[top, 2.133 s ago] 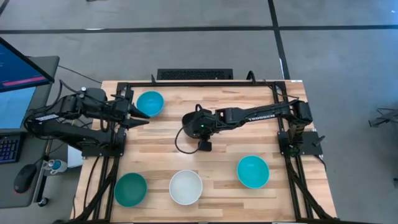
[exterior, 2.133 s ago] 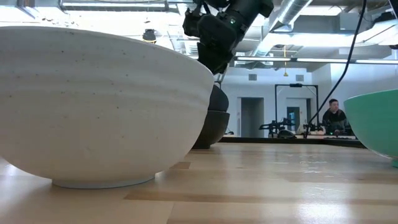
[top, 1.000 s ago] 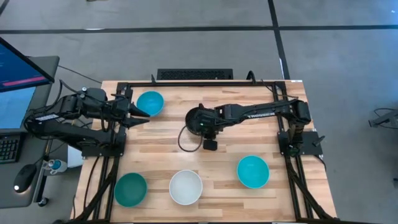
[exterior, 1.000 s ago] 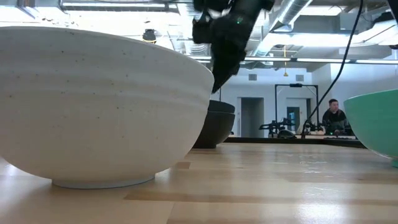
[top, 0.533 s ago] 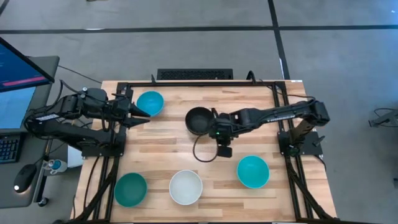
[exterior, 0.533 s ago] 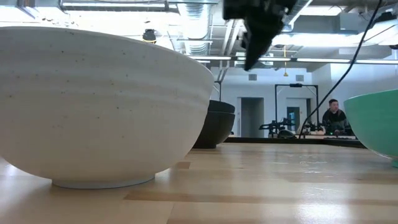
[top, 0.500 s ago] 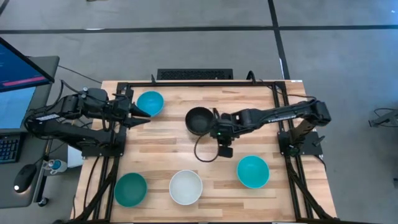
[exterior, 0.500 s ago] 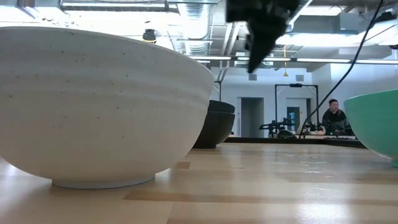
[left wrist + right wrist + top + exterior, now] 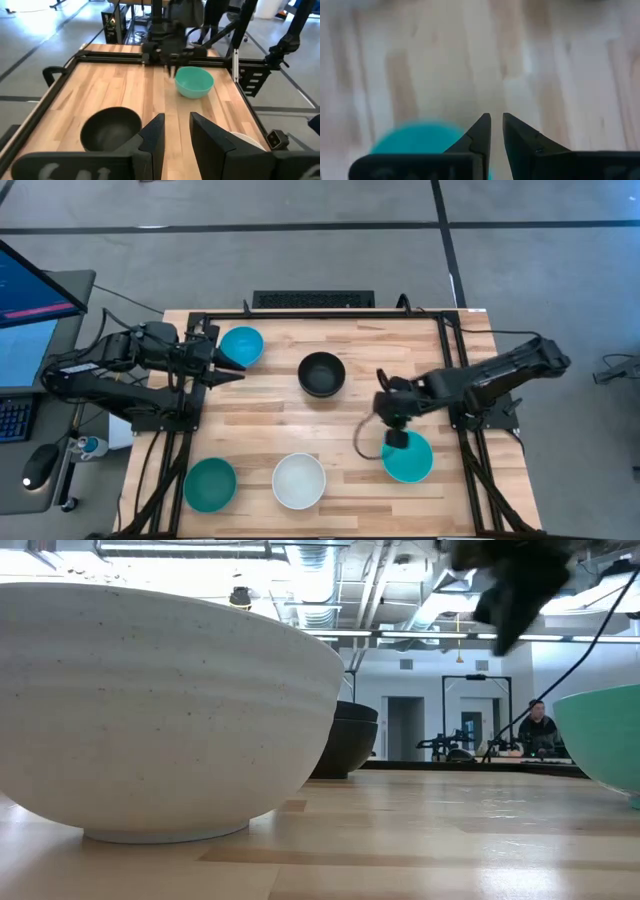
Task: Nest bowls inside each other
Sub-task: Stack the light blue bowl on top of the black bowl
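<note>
Two black bowls (image 9: 322,373) sit nested, one inside the other, at the table's middle far part; they also show in the low view (image 9: 347,738) and the left wrist view (image 9: 110,128). One cyan bowl (image 9: 241,345) stands far left, another (image 9: 407,457) near right. A white bowl (image 9: 299,480) and a teal bowl (image 9: 210,484) stand near the front edge. My right gripper (image 9: 384,410) hovers empty, pointing down, just beside the near-right cyan bowl (image 9: 420,137), its fingers a narrow gap apart. My left gripper (image 9: 234,370) waits beside the far-left cyan bowl, slightly open.
A black frame rail (image 9: 320,313) runs round the table's far and side edges. Bare wood lies between the black bowls and the front row of bowls. A monitor and keyboard (image 9: 20,300) stand off the table's left. A person sits far back in the room (image 9: 538,725).
My right gripper has left the rim of the black bowls, risen, and swung toward the table's right and near edge, ending beside the near-right cyan bowl. The upper black bowl, tilted before, has settled level in the lower one.
</note>
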Motion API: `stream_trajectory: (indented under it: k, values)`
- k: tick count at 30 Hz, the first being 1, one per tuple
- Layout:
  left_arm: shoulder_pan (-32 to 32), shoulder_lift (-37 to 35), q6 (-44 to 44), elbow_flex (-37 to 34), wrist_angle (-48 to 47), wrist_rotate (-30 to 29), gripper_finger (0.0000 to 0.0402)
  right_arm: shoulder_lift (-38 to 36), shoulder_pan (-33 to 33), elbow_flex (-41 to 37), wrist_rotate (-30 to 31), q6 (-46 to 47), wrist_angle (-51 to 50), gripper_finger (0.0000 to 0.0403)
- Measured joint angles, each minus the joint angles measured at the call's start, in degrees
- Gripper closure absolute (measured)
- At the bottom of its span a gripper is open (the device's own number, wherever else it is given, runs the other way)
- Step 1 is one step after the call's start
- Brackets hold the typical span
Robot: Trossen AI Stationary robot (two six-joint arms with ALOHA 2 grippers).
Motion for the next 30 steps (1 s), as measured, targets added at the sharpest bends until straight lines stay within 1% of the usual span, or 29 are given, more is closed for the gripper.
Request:
stream_trajectory:
  k: [5,9,13,15,26,30]
  values:
    - [0.0,0.8,0.1,0.0,1.3,-0.1,0.0322,-2.4,4.3,-1.3,0.0,-2.6,-9.2,0.0331]
    - [0.0,1.4,-0.1,0.0,2.7,-0.1,0.0322,-2.3,6.8,-2.0,0.0,-6.0,-12.9,0.0331]
    - [0.0,2.1,0.1,0.0,4.3,-0.1,0.0322,-2.1,7.7,-3.3,-0.1,-6.8,-11.8,0.0331]
    - [0.0,2.5,0.0,0.0,5.4,-0.2,0.0322,-2.1,7.7,-4.5,-1.0,-6.9,-9.8,0.0331]
    - [0.0,3.0,-0.8,0.0,5.1,-0.2,0.0322,-2.1,6.7,-8.6,-1.8,-7.1,-7.5,0.0331]
    - [0.0,3.0,-0.8,0.0,5.1,-0.2,0.0322,-2.1,6.7,-10.2,-2.1,-7.2,-4.9,0.0331]
